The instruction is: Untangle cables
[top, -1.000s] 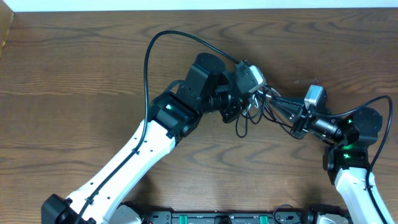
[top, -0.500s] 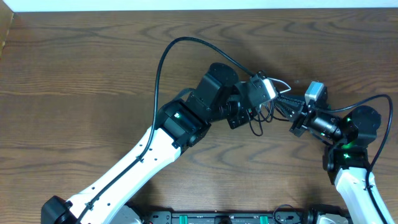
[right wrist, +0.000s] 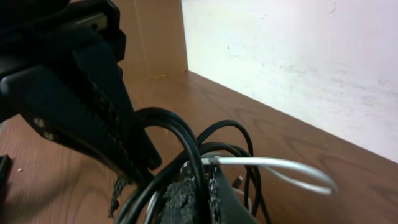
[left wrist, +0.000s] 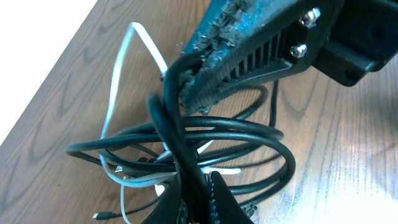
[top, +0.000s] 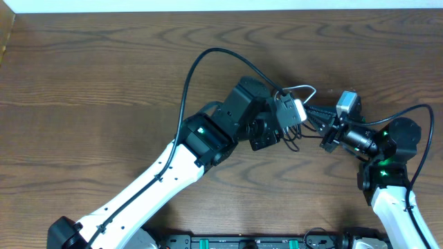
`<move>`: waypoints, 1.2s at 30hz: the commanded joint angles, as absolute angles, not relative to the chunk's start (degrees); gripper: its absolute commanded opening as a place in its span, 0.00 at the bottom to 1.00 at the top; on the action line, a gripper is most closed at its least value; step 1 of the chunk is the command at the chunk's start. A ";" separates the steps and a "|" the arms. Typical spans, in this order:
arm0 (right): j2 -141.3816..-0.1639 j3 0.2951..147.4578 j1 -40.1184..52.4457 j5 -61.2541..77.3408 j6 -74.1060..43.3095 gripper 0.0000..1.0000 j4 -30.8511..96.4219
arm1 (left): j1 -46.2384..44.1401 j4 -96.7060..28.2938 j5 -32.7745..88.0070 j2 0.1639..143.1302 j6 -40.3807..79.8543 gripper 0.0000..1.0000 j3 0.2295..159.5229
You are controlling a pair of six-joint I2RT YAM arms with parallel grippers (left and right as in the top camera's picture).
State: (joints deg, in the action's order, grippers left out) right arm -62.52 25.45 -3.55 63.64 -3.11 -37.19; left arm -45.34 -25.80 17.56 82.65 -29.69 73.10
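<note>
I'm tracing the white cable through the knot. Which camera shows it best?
Left wrist: the white cable shows as a tall loop running down through the black cables. The right wrist shows only one loop of it; overhead shows just a thin pale arc.

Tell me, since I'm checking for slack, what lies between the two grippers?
Only the tangled cables, black ones and a white cable, span the gap between the left gripper and right gripper, both shut on them. Both wrist views show it.

Tangled black cables (left wrist: 176,134), looped white cable (left wrist: 117,81)
</note>
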 commanded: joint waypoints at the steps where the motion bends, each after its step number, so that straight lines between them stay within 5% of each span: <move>1: -62.26 26.26 -2.09 65.30 -4.80 0.01 -39.18 | -46.74 -26.30 15.55 83.72 -32.53 0.07 73.34; 9: -62.26 26.26 -2.15 66.54 -12.95 0.01 -53.69 | -46.74 -28.67 9.76 84.01 -32.53 0.07 73.34; 26: -62.26 26.24 -3.07 70.61 -7.68 0.01 -36.14 | -46.70 -25.76 3.79 84.01 -29.61 0.08 73.36; 36: -62.26 26.24 -2.59 73.87 -9.89 0.01 -41.52 | -46.70 -22.81 3.46 84.07 -28.21 0.07 73.34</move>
